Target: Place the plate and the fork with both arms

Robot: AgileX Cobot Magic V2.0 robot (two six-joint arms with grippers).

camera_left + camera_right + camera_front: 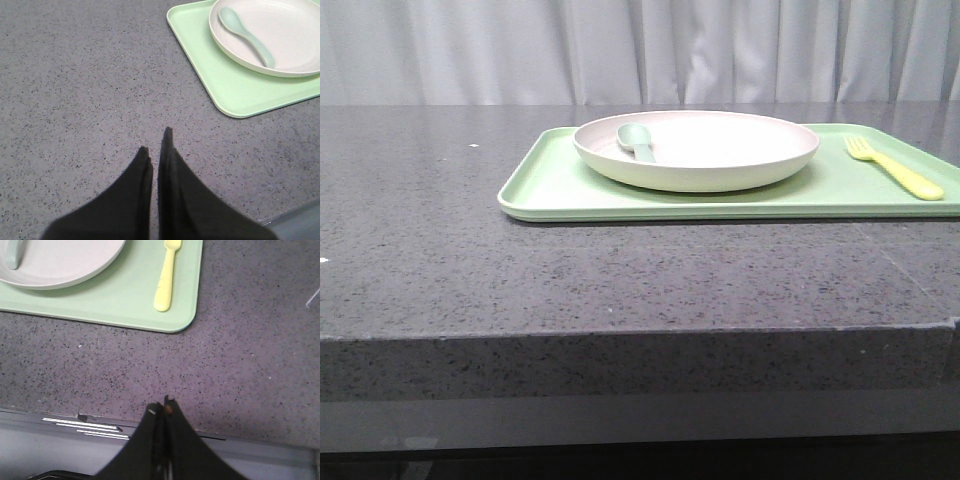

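A light-green rectangular tray (620, 195) lies flat on the dark speckled stone table (520, 270), set toward the right half of the table as the front camera sees it. On the tray sits the off-white round plate (720, 165), resting on the tray's left and middle part. A pale grey-green spoon (638, 140) lies inside the plate near its left rim, its bowl pointing away from the robot. The yellow fork (895, 168) lies directly on the tray to the right of the plate, apart from it, with its tines pointing away from the robot and its handle angled toward the tray's right front corner.

Neither arm shows in the front view. In the left wrist view, the left gripper (155, 142) hovers over bare table, well apart from the tray's near-left corner; its two black fingers are pressed almost together with only a thin slit between them, and they grasp nothing. In the right wrist view, the right gripper (161, 407) sits over the table's front edge, apart from the tray's near-right corner and the fork's handle; its fingers are clenched together and empty.

A pale curtain (640, 50) hangs behind the table.
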